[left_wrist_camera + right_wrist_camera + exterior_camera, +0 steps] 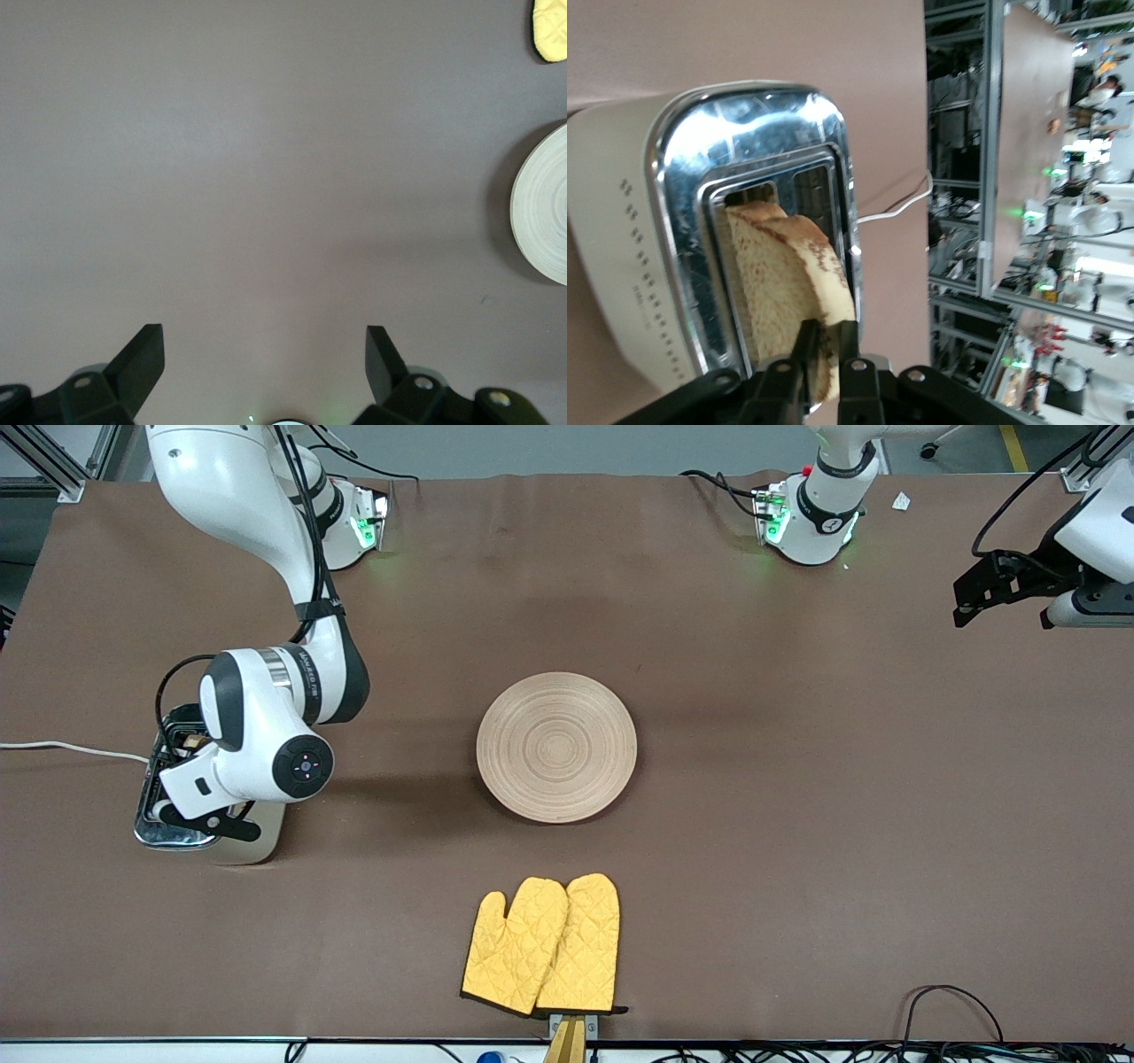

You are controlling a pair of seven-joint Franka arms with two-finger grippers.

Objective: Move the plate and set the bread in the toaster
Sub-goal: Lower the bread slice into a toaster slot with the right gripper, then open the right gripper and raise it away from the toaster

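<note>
Yellow mitts (542,945) at bench's camera edge, plate (556,747) mid-bench, right gripper (822,359) pinching bread (784,292) into toaster (199,824) slot at right-arm end, left gripper (264,359) parked, spread wide, holding nothing.

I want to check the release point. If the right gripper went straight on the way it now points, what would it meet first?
The right gripper holds the bread over the toaster, partly in a slot. Going straight on, the bread would slide deeper, and the jaws would probably meet the toaster's chrome top first; the depth is hard to judge.
</note>
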